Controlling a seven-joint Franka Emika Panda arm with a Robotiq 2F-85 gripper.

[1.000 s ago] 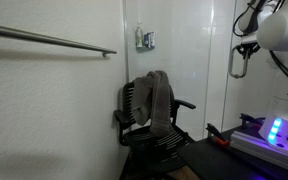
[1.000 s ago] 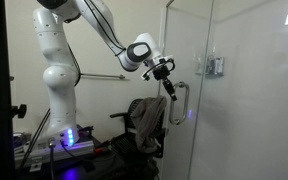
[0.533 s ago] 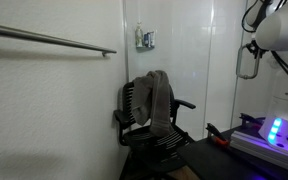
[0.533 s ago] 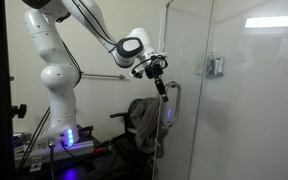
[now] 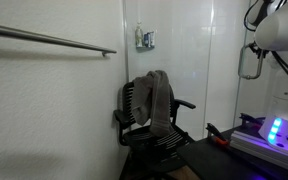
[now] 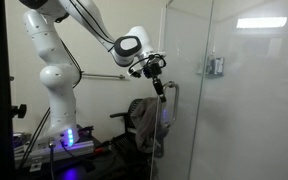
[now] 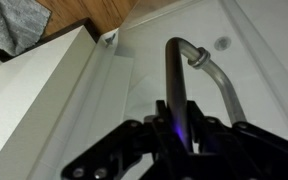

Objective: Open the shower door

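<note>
Gripper (image 7: 180, 130) pinching silver handle (image 7: 176, 80) of shower door (image 6: 187, 60). Handle upright, near door's edge. Glass door tall, just beside white robot arm (image 6: 49, 70). Chair (image 5: 149, 110) with grey cloth nearby.

A black chair (image 5: 134, 120) stands by the white wall (image 5: 44, 100), with a grey cloth (image 5: 159, 100) hung over its back. A long metal rail (image 5: 49, 40) runs along the wall.

Desk (image 5: 216, 160): dark top | robot base (image 5: 269, 135), blue-lit, frame 4 o'clock | red item (image 5: 220, 138) just beside, base's 9 o'clock
</note>
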